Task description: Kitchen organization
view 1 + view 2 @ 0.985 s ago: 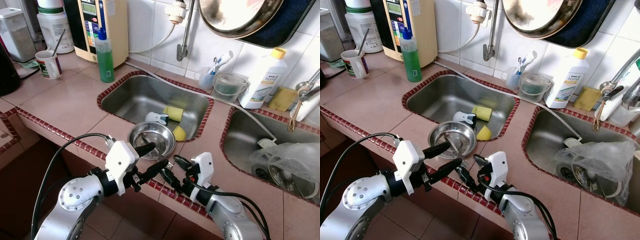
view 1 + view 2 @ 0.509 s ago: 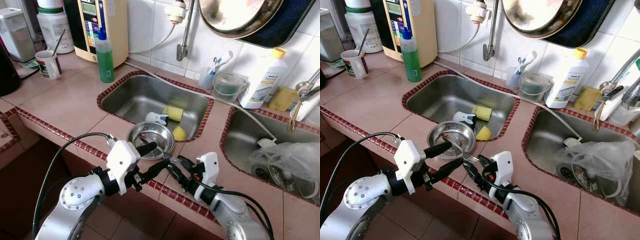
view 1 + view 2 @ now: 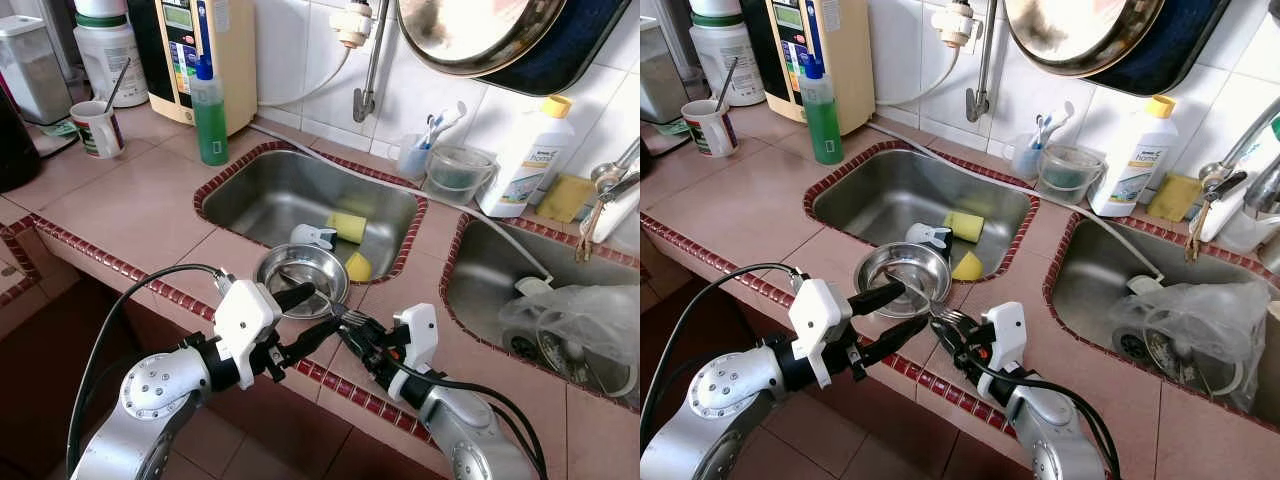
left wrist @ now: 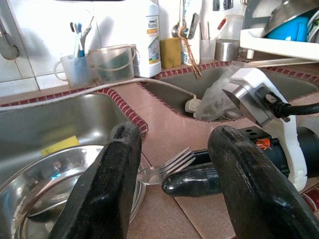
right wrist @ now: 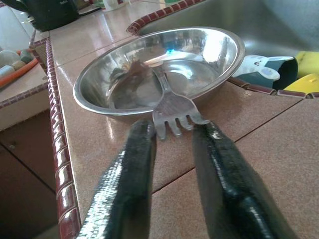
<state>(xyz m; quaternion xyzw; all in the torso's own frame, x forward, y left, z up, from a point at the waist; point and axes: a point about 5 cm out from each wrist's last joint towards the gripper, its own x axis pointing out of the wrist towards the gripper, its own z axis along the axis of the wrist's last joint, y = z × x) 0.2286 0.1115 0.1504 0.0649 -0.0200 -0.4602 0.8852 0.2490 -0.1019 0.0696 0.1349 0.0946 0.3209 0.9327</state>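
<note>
Steel bowl point(image 3: 301, 279): set on the counter point(image 3: 140, 205) at the sink point(image 3: 300, 195) rim; a fork point(image 5: 172, 107) is laid in it, tines over the edge.
Right gripper point(image 5: 172, 132): fingers parted narrowly around the tines.
Left gripper point(image 3: 312, 312): fingers spread wide, nothing held.
Sink: sponges point(image 3: 347, 227) are seen inside.

A pink tiled desk point(image 3: 130, 205) is seen; a steel bowl point(image 3: 303, 277) is set on it, just beyond both jaws, fork point(image 5: 172, 107) resting inside.

bare counter point(image 3: 130, 205) at left centre is free. steel bowl point(image 3: 305, 275) and fork point(image 3: 340, 316) block lower centre. sponges point(image 3: 348, 228) crowd the sink point(image 3: 270, 195).
</note>
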